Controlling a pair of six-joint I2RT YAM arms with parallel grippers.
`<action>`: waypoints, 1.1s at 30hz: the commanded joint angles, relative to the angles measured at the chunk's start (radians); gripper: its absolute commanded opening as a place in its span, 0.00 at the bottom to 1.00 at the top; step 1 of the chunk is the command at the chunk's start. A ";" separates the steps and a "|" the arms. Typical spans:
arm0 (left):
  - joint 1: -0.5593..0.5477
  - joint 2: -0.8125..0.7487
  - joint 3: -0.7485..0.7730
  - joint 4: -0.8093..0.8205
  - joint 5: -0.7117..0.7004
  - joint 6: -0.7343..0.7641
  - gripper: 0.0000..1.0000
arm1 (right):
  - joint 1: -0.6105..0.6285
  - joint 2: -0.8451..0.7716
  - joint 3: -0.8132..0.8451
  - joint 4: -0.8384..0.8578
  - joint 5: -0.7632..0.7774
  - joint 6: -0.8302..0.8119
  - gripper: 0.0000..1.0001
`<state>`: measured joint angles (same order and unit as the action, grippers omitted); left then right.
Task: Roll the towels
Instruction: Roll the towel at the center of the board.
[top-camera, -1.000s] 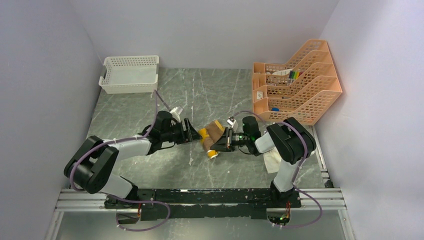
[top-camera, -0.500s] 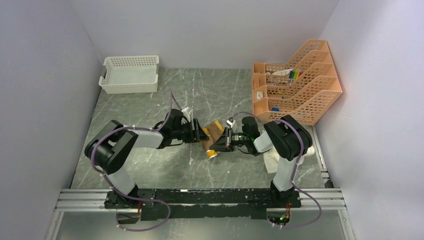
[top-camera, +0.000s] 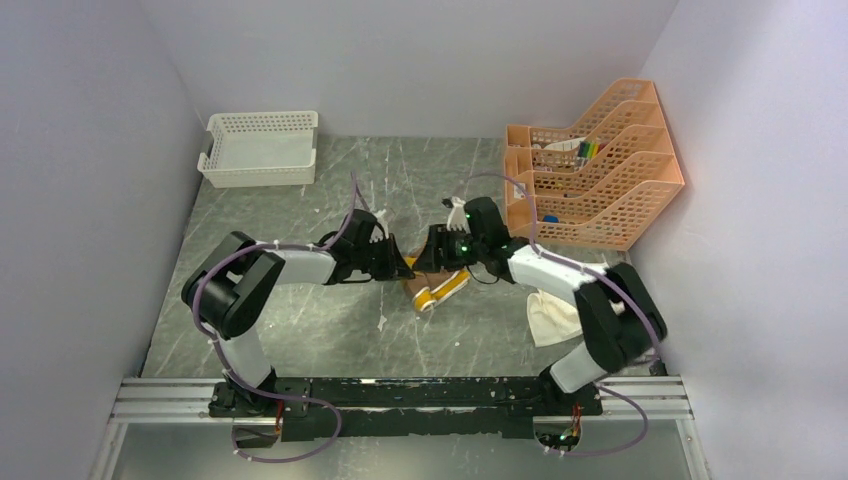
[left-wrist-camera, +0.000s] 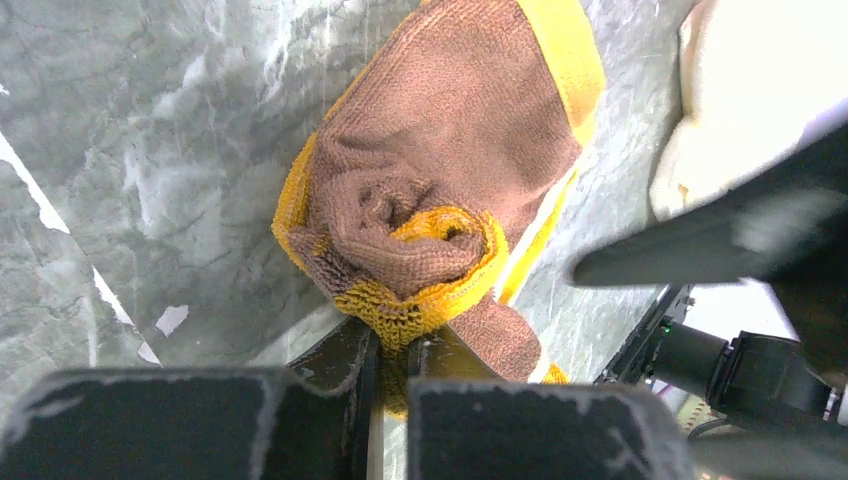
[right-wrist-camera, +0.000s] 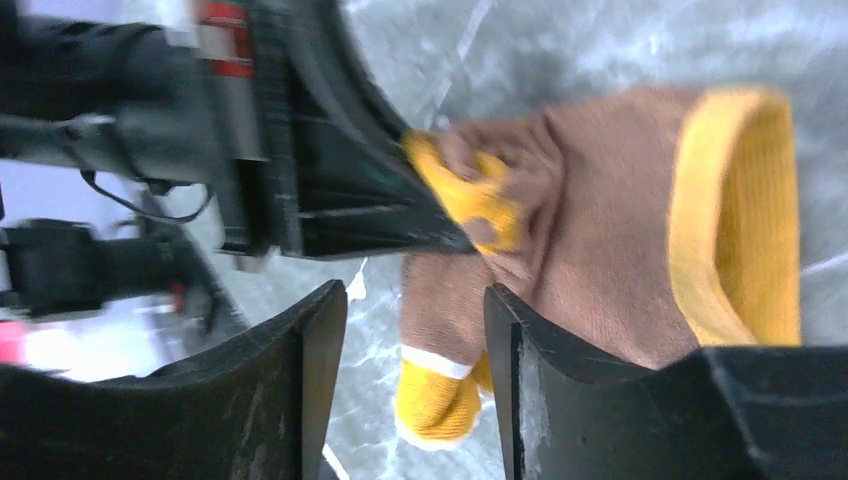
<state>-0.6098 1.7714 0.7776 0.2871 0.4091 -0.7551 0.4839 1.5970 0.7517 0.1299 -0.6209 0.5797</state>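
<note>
The mustard-yellow and brown towel (top-camera: 437, 290) lies loosely rolled at mid-table, its roll end facing the left wrist camera (left-wrist-camera: 440, 170). My left gripper (top-camera: 403, 266) (left-wrist-camera: 395, 345) is shut on the towel's yellow edge at the roll's left end. Just above the towel, my right gripper (top-camera: 430, 256) (right-wrist-camera: 412, 330) stands open, with a yellow-tipped fold of the towel (right-wrist-camera: 600, 250) lying loose below the gap. Both right fingertips are clear above the brown cloth. The cream towel (top-camera: 548, 315) (left-wrist-camera: 735, 90) lies crumpled to the right, by the right arm.
A white lattice basket (top-camera: 260, 148) stands at the back left. An orange tiered file organiser (top-camera: 590, 165) with small items fills the back right. White walls close in on three sides, and a metal rail (top-camera: 400, 395) runs along the near edge.
My left gripper moved right and closed on the towel's yellow edge. My right gripper let go of the towel, opened and rose over it as that arm's elbow swung out to the right.
</note>
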 joint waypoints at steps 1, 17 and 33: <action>-0.004 0.001 0.071 -0.158 -0.077 0.057 0.07 | 0.171 -0.153 0.121 -0.392 0.516 -0.358 0.54; -0.004 0.021 0.131 -0.270 -0.085 0.052 0.07 | 0.570 -0.029 0.277 -0.525 0.987 -0.470 0.60; -0.004 0.040 0.124 -0.252 -0.053 0.043 0.08 | 0.609 0.135 0.303 -0.506 1.052 -0.400 0.59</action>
<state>-0.6106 1.7832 0.8902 0.0727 0.3573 -0.7216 1.0889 1.7111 1.0321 -0.3794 0.3817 0.1398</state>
